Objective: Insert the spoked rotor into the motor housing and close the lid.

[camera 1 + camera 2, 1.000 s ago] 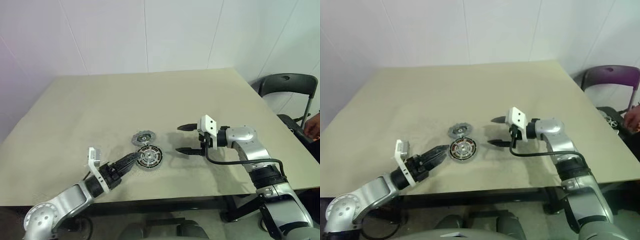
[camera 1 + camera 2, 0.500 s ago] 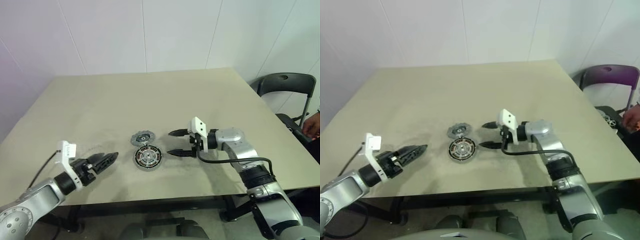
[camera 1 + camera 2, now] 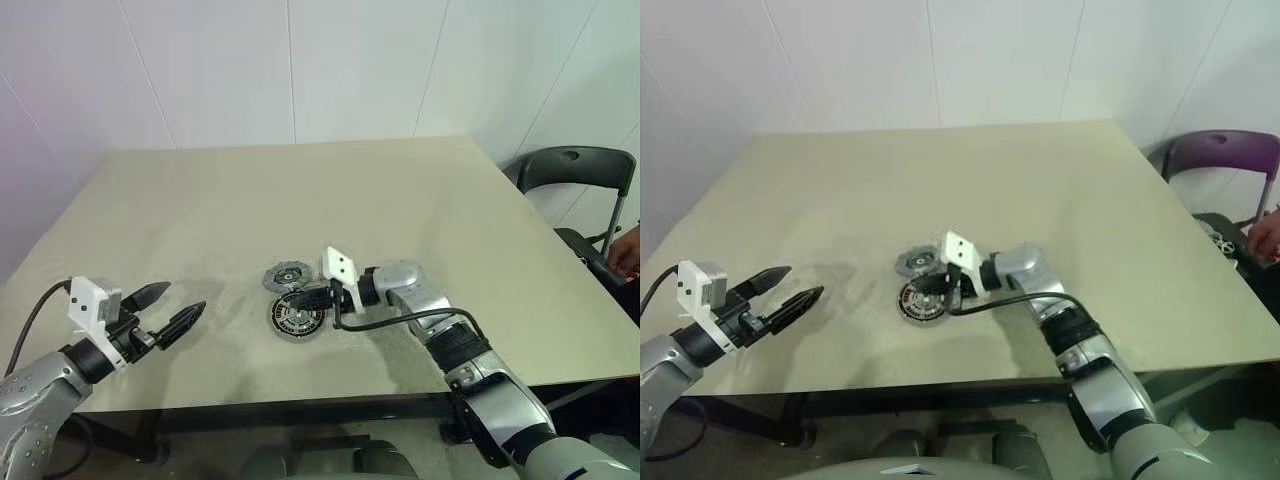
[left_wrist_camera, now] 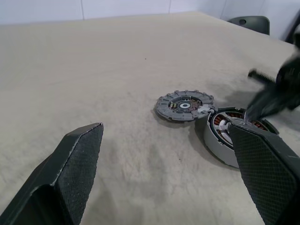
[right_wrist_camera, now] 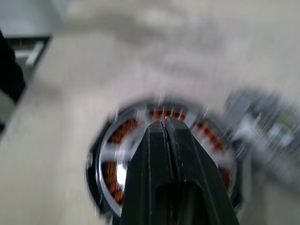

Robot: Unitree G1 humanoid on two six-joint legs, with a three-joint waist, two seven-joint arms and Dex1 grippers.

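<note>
The motor housing [image 3: 297, 314], a round disc with copper windings and a pale rim, lies near the table's front middle. Just behind it and touching its rim lies the open lid [image 3: 287, 276], small, grey and notched at its edge. My right gripper [image 3: 303, 298] reaches in from the right, low over the housing [image 5: 117, 173], and is shut with nothing between its fingers [image 5: 164, 140]. My left gripper [image 3: 183, 298] hangs open well to the left of both parts, pointing toward them; its fingers [image 4: 79, 159] frame the lid [image 4: 184, 104] and housing [image 4: 225, 140]. The spoked rotor is in the housing.
The beige table [image 3: 400, 200] stretches bare behind and beside the parts, and its front edge runs close below them. A dark chair [image 3: 575, 170] stands off the right side. A person's hand [image 3: 628, 250] shows at the right edge.
My right gripper moved left and down over the housing and shut. My left arm drew back to the left, away from the housing, and rolled, staying open.
</note>
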